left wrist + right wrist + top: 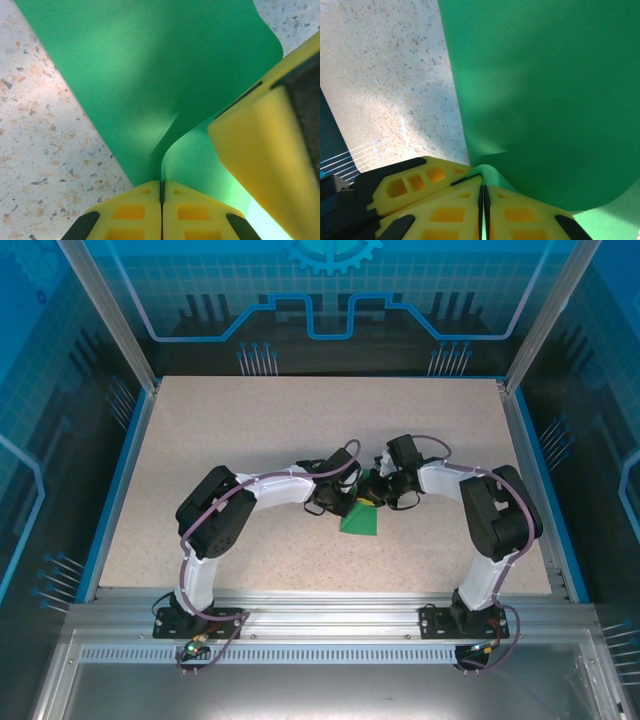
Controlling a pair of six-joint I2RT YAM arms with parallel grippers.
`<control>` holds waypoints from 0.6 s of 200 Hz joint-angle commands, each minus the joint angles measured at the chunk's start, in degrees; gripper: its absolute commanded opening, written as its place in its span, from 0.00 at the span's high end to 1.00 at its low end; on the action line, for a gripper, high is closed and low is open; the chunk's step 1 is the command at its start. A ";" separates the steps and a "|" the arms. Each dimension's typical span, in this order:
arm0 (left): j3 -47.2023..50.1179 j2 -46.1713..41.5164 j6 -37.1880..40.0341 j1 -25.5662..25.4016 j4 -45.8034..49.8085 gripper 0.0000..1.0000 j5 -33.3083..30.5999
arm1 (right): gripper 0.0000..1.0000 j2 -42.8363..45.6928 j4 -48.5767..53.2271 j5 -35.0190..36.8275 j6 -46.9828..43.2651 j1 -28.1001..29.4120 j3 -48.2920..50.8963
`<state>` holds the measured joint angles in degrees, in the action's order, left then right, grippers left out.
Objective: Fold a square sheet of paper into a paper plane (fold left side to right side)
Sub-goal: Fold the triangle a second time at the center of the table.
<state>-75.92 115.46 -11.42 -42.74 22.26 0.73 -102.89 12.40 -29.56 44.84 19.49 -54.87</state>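
Only the left pair of fingers is clenched on the paper [150,75]: the left fingers [132,212] pinch a raised edge that curls up into the seam between their tips, and the right fingers [525,215], slightly parted, are beside a small bulge of the same sheet. The two pairs stand just beside each other, at what looks like the same edge. Ahead of each pair the sheet spreads away from the tips in a smooth curve, and its far part rests on the surface [45,150]. This looks like the fold itself, with the edge lifted but no crease made. The next move calls for the left fingers to open and let go while the right pair moves off on its own, without twisting or tearing the paper.
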 commanded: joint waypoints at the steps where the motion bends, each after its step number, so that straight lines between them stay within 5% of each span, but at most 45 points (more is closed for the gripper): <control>1: 1.08 -0.08 0.90 0.37 1.10 0.92 -0.20 | 0.88 -1.52 2.76 1.72 -0.91 0.64 -0.88; 120: 0.61 0.22 1.13 0.33 1.25 0.91 -0.32 | 0.88 -3.31 8.08 6.51 -4.61 0.64 0.01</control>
<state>-75.92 115.46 -11.42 -42.74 22.24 0.75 -104.71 16.91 -25.65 41.67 19.51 -54.87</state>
